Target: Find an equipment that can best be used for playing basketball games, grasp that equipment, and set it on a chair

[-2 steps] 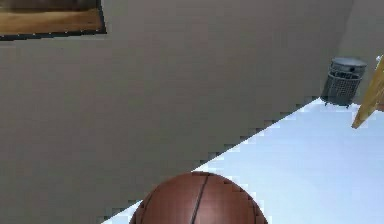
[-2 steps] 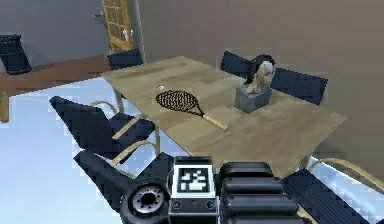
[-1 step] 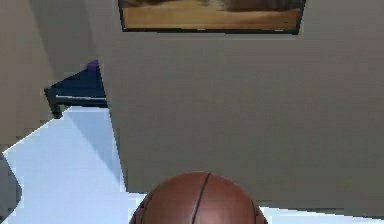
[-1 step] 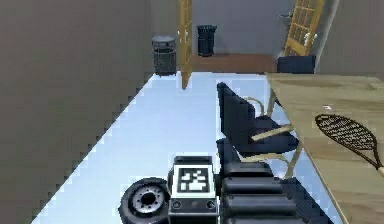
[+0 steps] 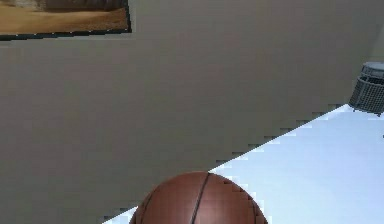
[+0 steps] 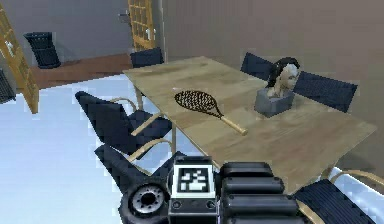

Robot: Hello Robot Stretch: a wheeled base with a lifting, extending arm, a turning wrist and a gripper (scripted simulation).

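Observation:
A brown basketball (image 5: 200, 200) with dark seams sits at the forward view's bottom edge, against a pale floor (image 5: 320, 160) and a beige wall. In the arm side view the arm's end rises from the bottom edge with a white marked square (image 6: 193, 182). Left of it is the gripper's dark body (image 6: 143, 204); its far end is hard to make out, so I cannot tell whether it holds anything. Dark blue chairs stand around a wooden table (image 6: 300, 130): two on the near left (image 6: 110, 115), one at the far end (image 6: 147, 57), two behind (image 6: 325, 88).
A tennis racket (image 6: 205, 105) and a grey bust (image 6: 280, 88) lie on the table. A wooden door (image 6: 15, 60) and a dark bin (image 6: 42, 48) stand at the far left. In the forward view are a framed picture (image 5: 60, 15) and a grey object (image 5: 370, 88).

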